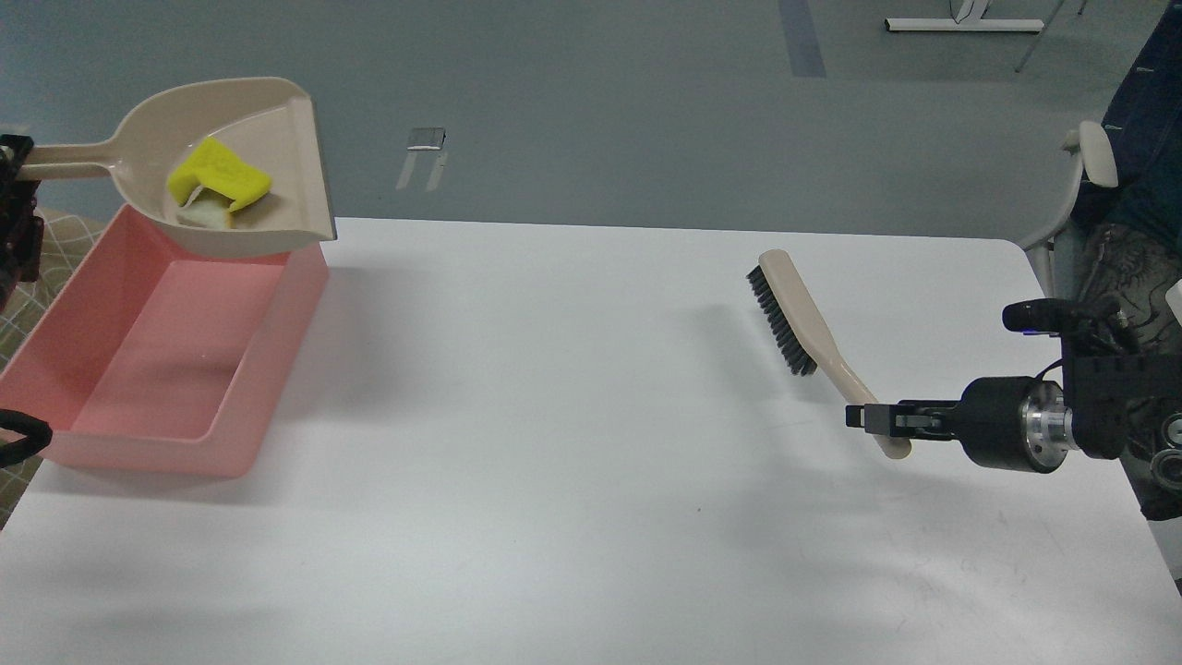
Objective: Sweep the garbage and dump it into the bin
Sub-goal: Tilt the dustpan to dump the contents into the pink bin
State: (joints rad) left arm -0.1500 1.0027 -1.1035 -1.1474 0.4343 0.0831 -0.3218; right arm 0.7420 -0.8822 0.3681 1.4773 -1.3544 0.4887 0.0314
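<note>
On the white table [591, 480], our left gripper [14, 171], its grasp hidden at the frame edge, holds the beige plastic dustpan [277, 139] with the yellow sponge garbage [217, 174] over the pink rectangular bin [277, 369] at the left edge. Tipping off-centre could spill it outside. Our right gripper [863, 417] clamps the beige black-bristled brush [803, 309].

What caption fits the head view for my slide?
Left gripper holds dustpan with garbage above pink bin; right gripper holds brush.

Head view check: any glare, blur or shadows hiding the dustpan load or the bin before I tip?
Head view: sharp, evenly lit, no glare. Sponge and off-white chunk show clearly in the dustpan above the pink bin. Soft shadows fall beside the bin and brush. Left tool is dark and cropped at the edge; right tool is clear.
</note>
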